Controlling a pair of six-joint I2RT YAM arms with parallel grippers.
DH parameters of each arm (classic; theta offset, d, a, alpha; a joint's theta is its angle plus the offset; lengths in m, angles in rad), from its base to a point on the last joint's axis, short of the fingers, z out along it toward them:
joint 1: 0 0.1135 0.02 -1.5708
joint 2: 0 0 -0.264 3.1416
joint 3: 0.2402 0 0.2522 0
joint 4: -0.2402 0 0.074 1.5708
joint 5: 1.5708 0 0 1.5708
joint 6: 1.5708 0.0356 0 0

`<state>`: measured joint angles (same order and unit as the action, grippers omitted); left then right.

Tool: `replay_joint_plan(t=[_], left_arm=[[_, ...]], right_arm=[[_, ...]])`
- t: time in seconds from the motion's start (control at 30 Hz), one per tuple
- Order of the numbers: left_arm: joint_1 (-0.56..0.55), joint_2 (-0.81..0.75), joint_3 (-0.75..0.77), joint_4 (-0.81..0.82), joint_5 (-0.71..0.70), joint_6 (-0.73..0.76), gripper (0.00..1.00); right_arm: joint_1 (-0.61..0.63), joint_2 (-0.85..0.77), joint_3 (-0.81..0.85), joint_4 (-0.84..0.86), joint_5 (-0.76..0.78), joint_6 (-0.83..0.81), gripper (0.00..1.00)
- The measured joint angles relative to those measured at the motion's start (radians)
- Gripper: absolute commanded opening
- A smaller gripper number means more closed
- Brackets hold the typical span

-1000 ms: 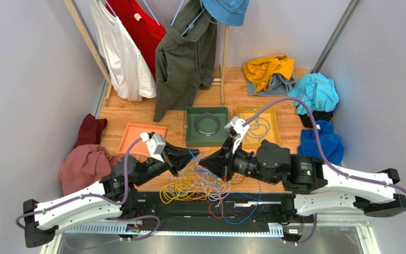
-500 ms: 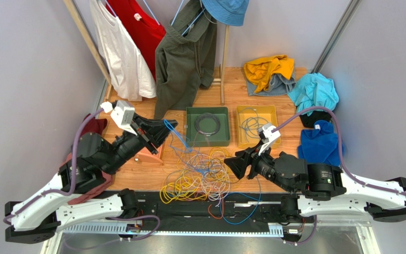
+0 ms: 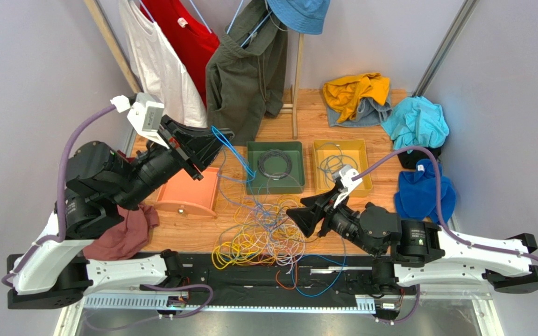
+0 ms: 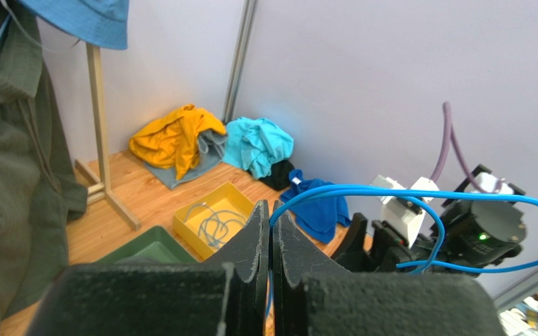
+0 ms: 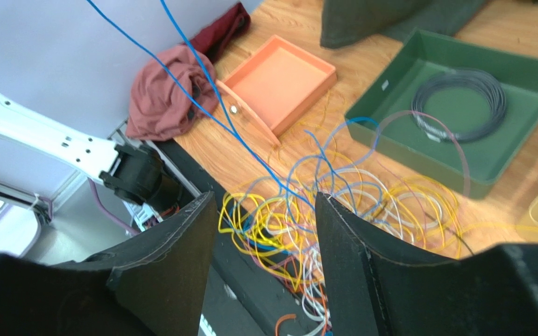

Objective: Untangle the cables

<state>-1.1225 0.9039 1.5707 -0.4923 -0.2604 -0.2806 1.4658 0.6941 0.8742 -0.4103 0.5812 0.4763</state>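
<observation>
The left gripper [image 4: 270,215] is pinching the blue cable [image 4: 391,191], stretching it up and left from the tangle [image 3: 261,234]; the right gripper [image 5: 265,203], fingers spread, is hovering nearer, just beside the tangle.

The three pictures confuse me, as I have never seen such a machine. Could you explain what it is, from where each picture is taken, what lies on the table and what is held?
These are two robot arms bolted at the near edge of a wooden table. The wide picture is taken from above and behind them; the other two come from a camera on each wrist. On the table lie a tangled pile of thin cables, a green tray with a dark coil, a yellow tray and an orange tray. The left gripper is shut on a blue cable and holds it high above the pile. The right gripper is open and holds nothing.
</observation>
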Motion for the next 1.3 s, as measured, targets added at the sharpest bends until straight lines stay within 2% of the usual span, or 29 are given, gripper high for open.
replay_joint_plan(t=[0.17,0.47,0.6,0.63,0.67,0.73,0.77,0.83,0.87,0.93,1.13,1.3], left_arm=[[0.0,0.048,0.078,-0.007,0.035,-0.001,0.0],[0.0,0.092,0.087,-0.028,0.082,-0.005,0.0],[0.0,0.092,0.087,-0.038,0.098,-0.008,0.0],[0.0,0.09,0.087,-0.039,0.101,-0.009,0.0],[0.0,0.088,0.087,-0.04,0.103,-0.009,0.0],[0.0,0.084,0.087,-0.041,0.106,-0.011,0.0],[0.0,0.08,0.087,-0.041,0.107,-0.013,0.0],[0.0,0.07,0.082,-0.041,0.11,-0.015,0.0],[0.0,0.063,0.077,-0.041,0.111,-0.016,0.0],[0.0,0.048,0.063,-0.041,0.111,-0.02,0.0],[0.0,0.009,0.013,-0.04,0.109,-0.025,0.0],[0.0,-0.078,-0.122,-0.027,0.068,-0.033,0.0]], right_arm=[[0.0,0.078,-0.011,0.158,-0.007,-0.09,0.61],[-0.001,0.232,-0.026,0.373,0.016,-0.191,0.61],[-0.016,0.299,-0.026,0.455,0.034,-0.215,0.58],[-0.023,0.319,-0.026,0.468,0.039,-0.217,0.55],[-0.03,0.335,-0.026,0.478,0.043,-0.217,0.44],[-0.048,0.365,-0.026,0.495,0.052,-0.218,0.35],[-0.058,0.376,-0.026,0.504,0.058,-0.215,0.25],[-0.077,0.386,-0.033,0.536,0.077,-0.212,0.18],[-0.085,0.384,-0.047,0.566,0.09,-0.209,0.09],[-0.101,0.375,-0.077,0.614,0.103,-0.201,0.0],[-0.121,0.335,-0.123,0.651,0.117,-0.184,0.0],[-0.121,0.174,-0.122,0.57,0.134,-0.18,0.0]])
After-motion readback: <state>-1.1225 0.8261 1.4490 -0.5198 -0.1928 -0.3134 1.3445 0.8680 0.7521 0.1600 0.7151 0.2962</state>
